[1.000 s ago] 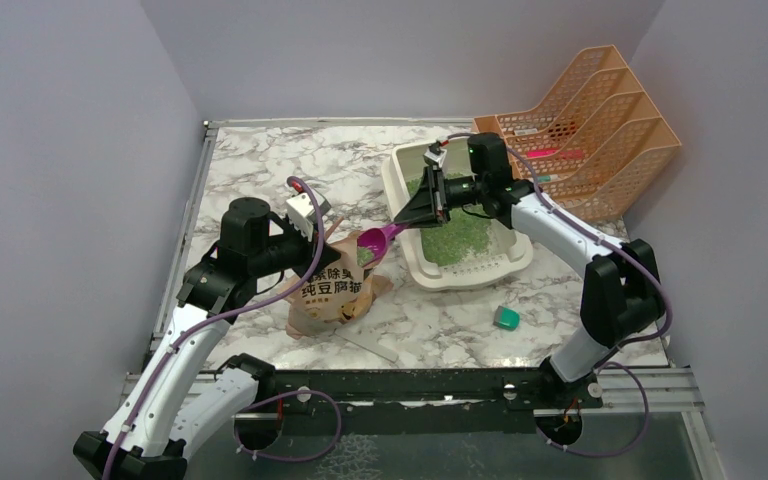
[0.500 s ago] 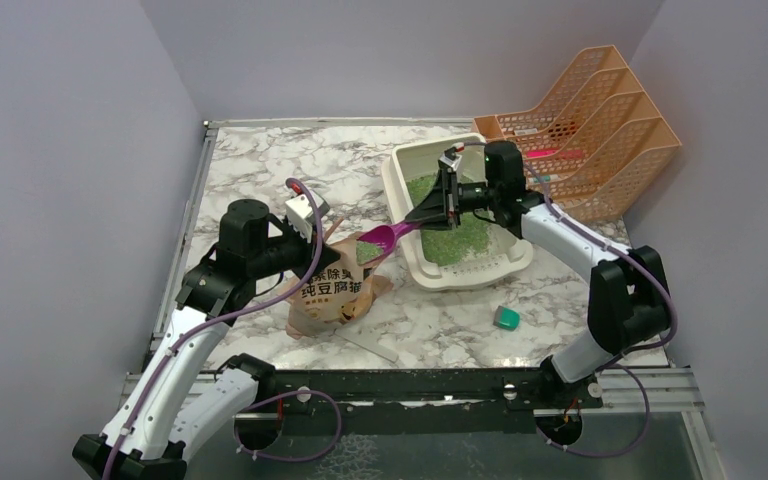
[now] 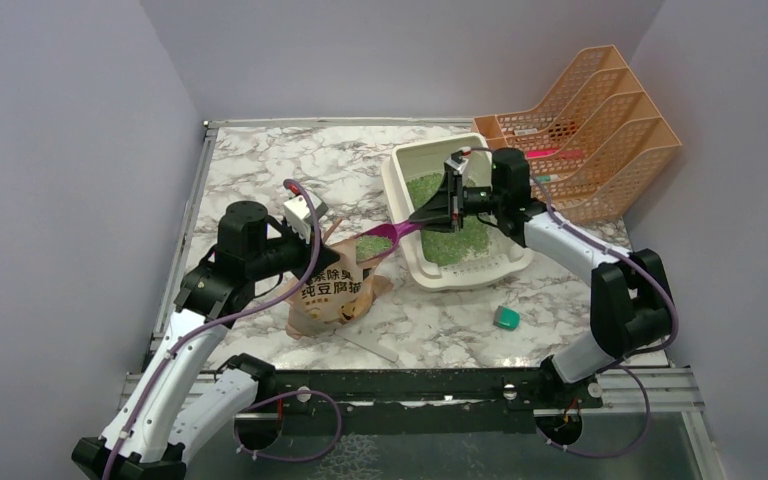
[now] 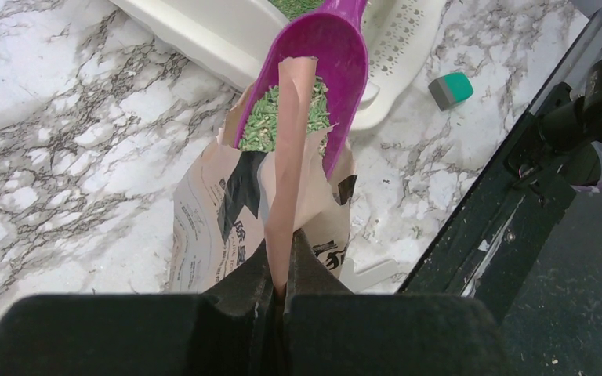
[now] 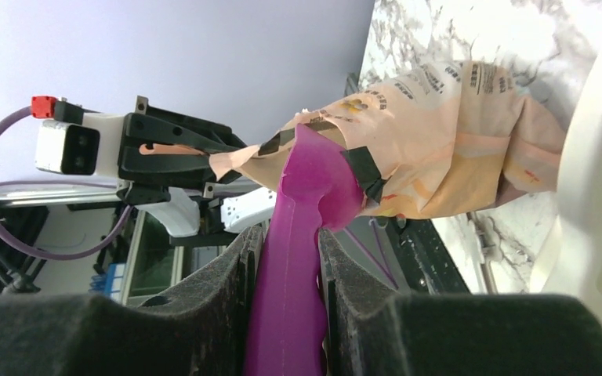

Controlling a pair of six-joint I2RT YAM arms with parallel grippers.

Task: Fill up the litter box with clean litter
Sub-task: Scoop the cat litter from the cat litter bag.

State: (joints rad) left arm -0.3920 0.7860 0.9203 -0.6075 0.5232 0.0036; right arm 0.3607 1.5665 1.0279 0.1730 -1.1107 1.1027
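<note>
While the right pincer is clamped on the flat handle of the magenta scoop, its two dark pads pressing the plastic from either side, the left pincer is pinched together on a torn strip at the mouth of the tan paper bag and holds that strip upright. From the right pincer the handle runs out over the left rim of the litter box, and the scoop's bowl sits at the open top of the bag, heaped with clean litter, small bright green granules. The bag stands on the marble-patterned counter, printed with dark characters, crumpled around its base and leaning toward the left arm. Just beside it on the right lies the cream-white litter box, and more green litter covers most of its floor, while the end nearest the arms shows bare plastic. A teal block rests on the counter near the box's front corner, apart from it. An orange mesh rack stands behind the box at the far right corner.
</note>
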